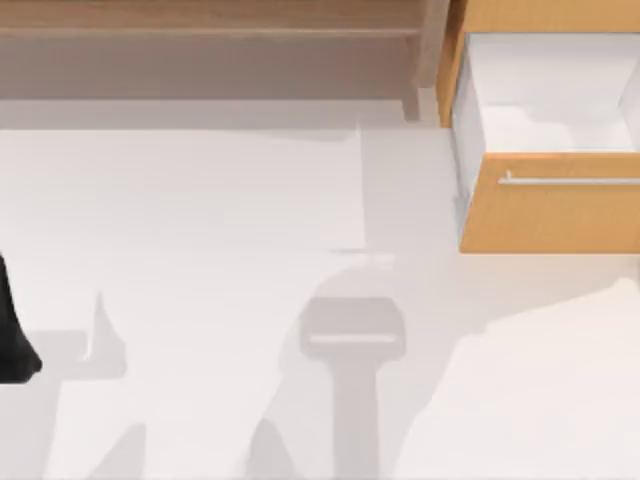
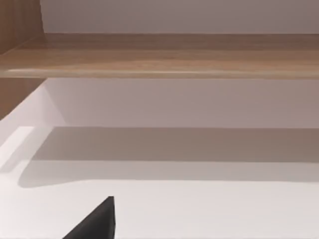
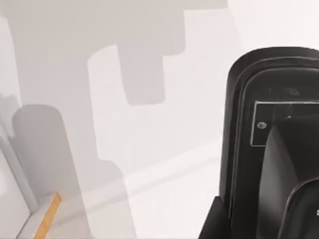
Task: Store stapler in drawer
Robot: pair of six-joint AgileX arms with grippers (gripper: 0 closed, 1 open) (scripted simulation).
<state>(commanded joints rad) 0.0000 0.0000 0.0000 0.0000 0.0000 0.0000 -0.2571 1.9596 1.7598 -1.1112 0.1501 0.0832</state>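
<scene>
Drawer (image 1: 545, 200) open; left arm (image 1: 12, 330) table's left edge.

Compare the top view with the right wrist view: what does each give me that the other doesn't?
Top view alone: the open drawer at the right with its white inside and silver bar handle, the brown wooden shelf along the far edge, and part of the left arm at the left edge. Right wrist view alone: a black stapler seen close up. Shared: the white table and the drawer's orange-tan wood, an edge of it in the wrist view.
</scene>
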